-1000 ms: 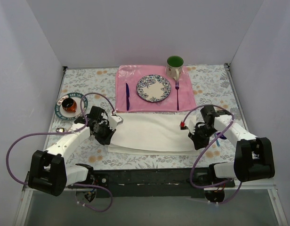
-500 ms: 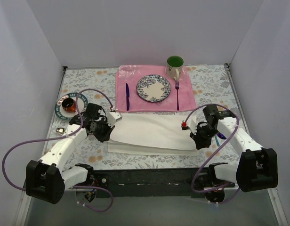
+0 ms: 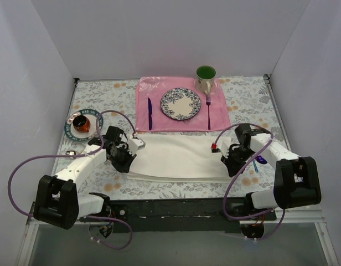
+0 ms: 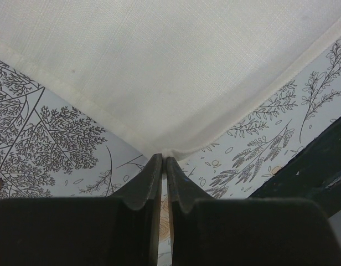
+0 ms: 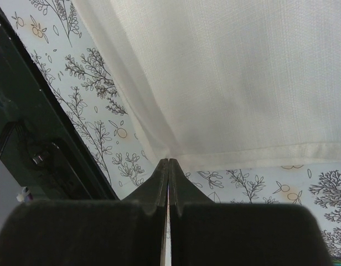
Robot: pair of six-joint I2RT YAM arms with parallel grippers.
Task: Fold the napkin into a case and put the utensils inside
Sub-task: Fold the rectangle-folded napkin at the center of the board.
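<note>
1. Table (image 3: pixel 248 94), covered in a floral print, carried every item and both arm bases at its near edge.
2. Pink placemat (image 3: pixel 220 113) lay at the far centre of the table.
3. Napkin (image 3: pixel 179 158) lay flat on the table as a wide, layered rectangle between the two arms. Its far edge ran just beside the near edge of the placemat. No narrow case shape was visible.
4. Left gripper (image 4: pixel 164 160) sat at the near-left corner of the napkin. Its jaws were pressed together and pinched that corner at the tips.
5. Right gripper (image 5: pixel 168 162) sat at the near-right corner. Its jaws were fully pressed together on the layered corner of the cloth.
6. Patterned plate (image 3: pixel 180 103) rested in the middle of the placemat.
7. Green-lined mug (image 3: pixel 205 78) stood at the far right corner of the placemat.
8. Saucer (image 3: pixel 94 115) with a small cup lay near the left edge of the table, well apart from the napkin.
9. Dark knife (image 3: pixel 149 113) lay left of the plate, and the fork (image 3: pixel 208 108) lay right of it.
10. Utensils (image 3: pixel 260 160) lay on the bare table just right of the right arm, partly hidden by it, outside the napkin.
</note>
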